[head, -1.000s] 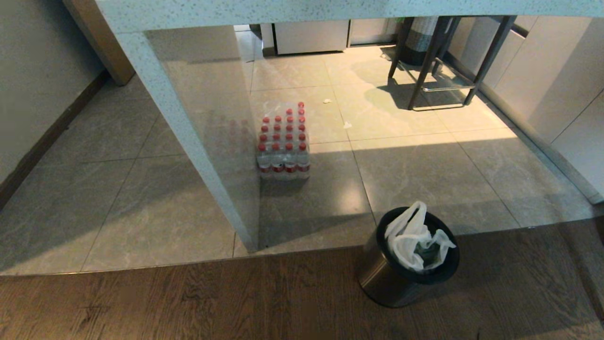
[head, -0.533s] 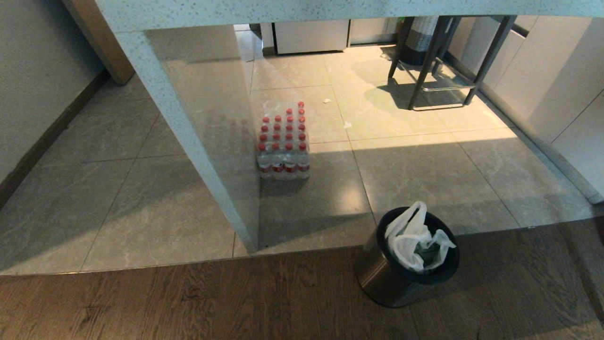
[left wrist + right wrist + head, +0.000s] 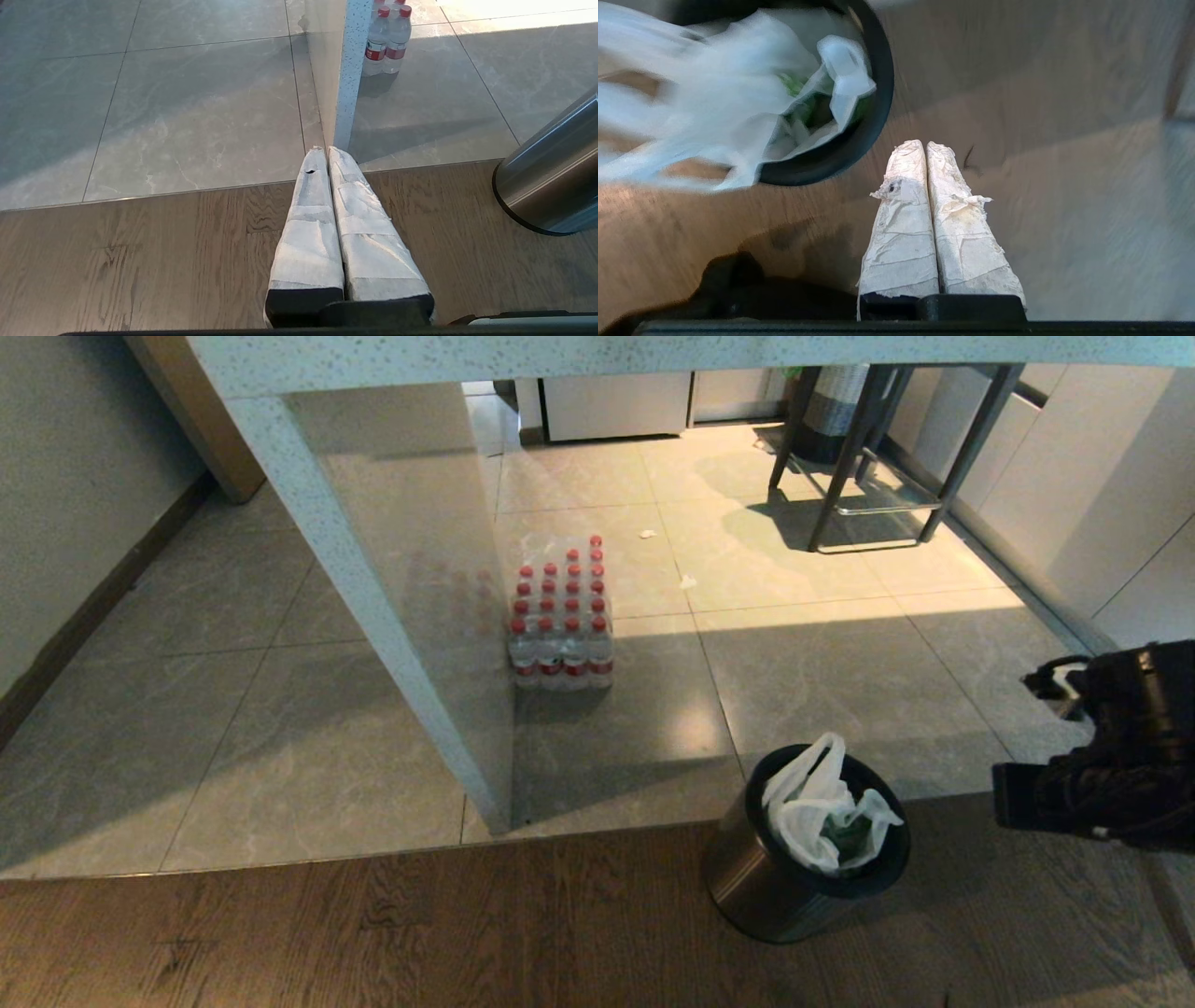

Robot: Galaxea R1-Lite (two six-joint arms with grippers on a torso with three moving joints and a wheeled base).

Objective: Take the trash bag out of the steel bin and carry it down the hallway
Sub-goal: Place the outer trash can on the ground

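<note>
The right arm is swinging into the head view from the right edge, a dark bulk hanging above the wooden floor (image 3: 373, 933) to the right of the steel bin (image 3: 761, 887) and clear of it. In the pictures from a second and half a second before, no arm was showing there at all, so this reach is only just starting. The right gripper (image 3: 927, 147) is coming in with its two taped fingers (image 3: 906, 210) pressed together and holding nothing; they are pointing down at bare boards just beside the bin's black rim. The trash bag (image 3: 822, 803) is sitting inside the bin exactly as before, its loop handles poking up above the rim, one standing tall at the far side. The bin, the pack of water bottles (image 3: 560, 625) under the counter (image 3: 373, 616) and the stool (image 3: 868, 448) beyond are lying where they were. The left gripper (image 3: 327, 151) is parked low over the wooden floor to the left of the bin, fingers clenched and empty. By my reading, the pull-out has not begun: the right fingers will need to part before they can catch a handle.
</note>
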